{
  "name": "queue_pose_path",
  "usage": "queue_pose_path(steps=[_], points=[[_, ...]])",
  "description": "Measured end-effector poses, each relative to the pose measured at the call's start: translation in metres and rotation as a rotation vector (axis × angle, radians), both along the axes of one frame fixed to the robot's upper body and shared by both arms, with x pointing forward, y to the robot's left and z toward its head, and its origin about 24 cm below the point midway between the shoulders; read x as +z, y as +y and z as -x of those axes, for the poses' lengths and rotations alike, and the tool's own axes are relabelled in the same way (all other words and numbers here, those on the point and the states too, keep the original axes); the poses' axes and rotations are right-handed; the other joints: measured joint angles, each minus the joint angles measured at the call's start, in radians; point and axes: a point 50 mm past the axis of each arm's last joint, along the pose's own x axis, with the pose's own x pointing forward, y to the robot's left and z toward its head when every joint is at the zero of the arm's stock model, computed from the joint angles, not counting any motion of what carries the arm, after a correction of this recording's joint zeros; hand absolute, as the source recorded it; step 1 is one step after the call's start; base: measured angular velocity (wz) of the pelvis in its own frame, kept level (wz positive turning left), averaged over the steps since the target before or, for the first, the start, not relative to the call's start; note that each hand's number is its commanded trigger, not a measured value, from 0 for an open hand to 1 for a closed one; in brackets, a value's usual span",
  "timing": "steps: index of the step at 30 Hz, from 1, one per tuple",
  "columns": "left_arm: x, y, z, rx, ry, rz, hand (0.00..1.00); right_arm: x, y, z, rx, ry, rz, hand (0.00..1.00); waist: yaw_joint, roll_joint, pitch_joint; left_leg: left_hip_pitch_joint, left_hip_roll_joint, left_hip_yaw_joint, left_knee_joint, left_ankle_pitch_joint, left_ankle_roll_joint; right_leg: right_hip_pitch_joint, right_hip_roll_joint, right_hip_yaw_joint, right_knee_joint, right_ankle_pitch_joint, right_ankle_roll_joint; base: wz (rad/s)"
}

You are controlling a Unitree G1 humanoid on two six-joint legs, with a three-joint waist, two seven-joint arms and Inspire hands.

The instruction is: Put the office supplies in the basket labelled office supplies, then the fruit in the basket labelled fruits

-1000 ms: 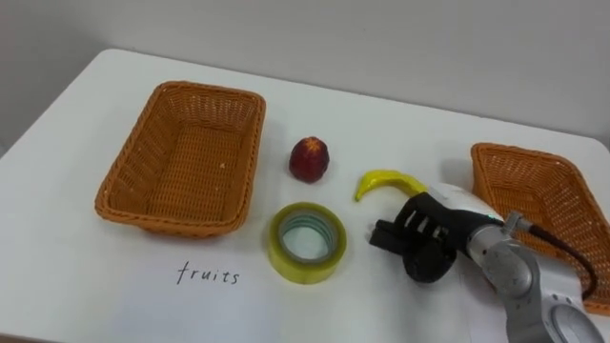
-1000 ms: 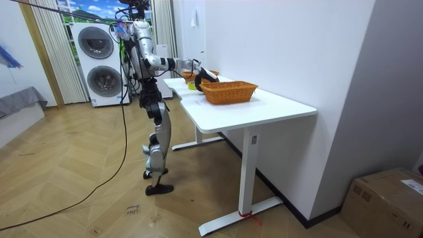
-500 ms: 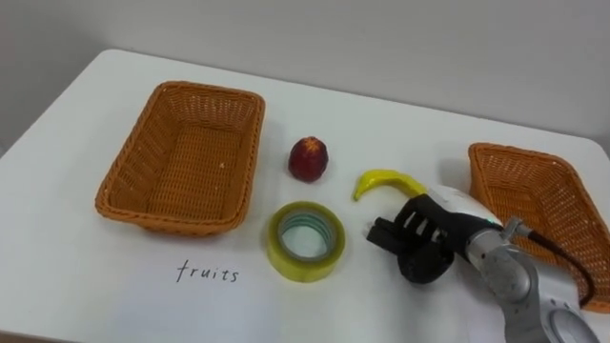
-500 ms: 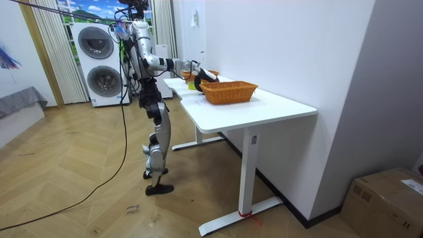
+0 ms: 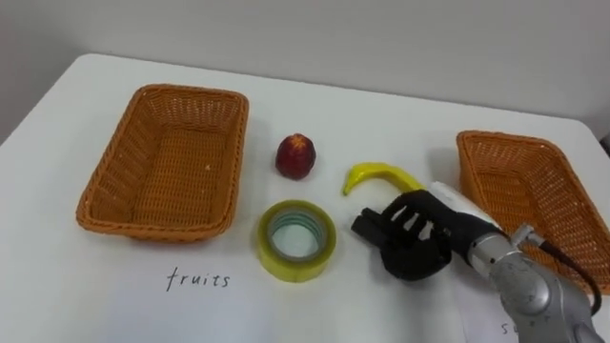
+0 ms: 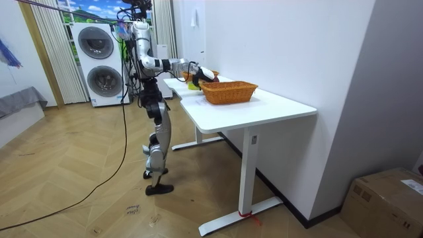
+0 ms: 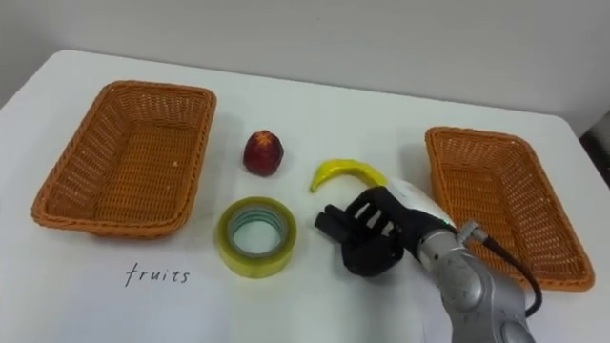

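Handwritten label "fruits" (image 5: 198, 280) — on the table (image 5: 76, 305), before the left basket (image 5: 162, 162)

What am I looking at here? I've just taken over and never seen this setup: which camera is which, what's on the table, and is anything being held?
This is a two-legged humanoid robot with five-fingered hands. Two pictures come from the two eyes of its head camera, looking down at the white table. The third comes from a camera standing in the room, which shows the robot at the table's long side.

On the table are the left basket, with "fruits" written in front of it, and the right basket. Between them lie a red fruit, a banana and a roll of yellow tape.

The black right hand is just below the banana and right of the tape. Its fingers are mostly closed and it holds nothing.
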Motion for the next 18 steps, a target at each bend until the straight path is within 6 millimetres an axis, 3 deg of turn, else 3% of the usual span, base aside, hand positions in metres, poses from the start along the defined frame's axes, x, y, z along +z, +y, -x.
queue_pose_path(steps=[8,14,18], points=[[-0.002,-0.004,0.012,0.023,0.008,0.02,0.0,0.026,-0.005,-0.003,-0.033,-0.175,-0.115,1.0,-0.005,0.001,-0.0002,0.015,0.001,0.01,0.002,0.001,0.0,0.009,-0.004,0.014,-0.002,0.0,0.0,0.0],[-0.006,-0.008,0.025,0.046,0.035,0.035,0.0,0.043,-0.024,-0.005,-0.172,-0.344,-0.234,1.0,-0.01,0.016,-0.0001,0.02,0.001,0.01,0.001,0.001,0.0,0.016,0.0,0.017,-0.002,0.0,0.0,-0.02],[-0.009,-0.012,0.032,0.057,0.061,0.048,0.0,0.046,-0.027,-0.005,-0.23,-0.409,-0.273,1.0,-0.016,0.034,-0.0047,0.021,0.001,0.011,-0.001,0.001,0.0,0.017,0.0,0.017,-0.002,0.0,0.0,0.0]])
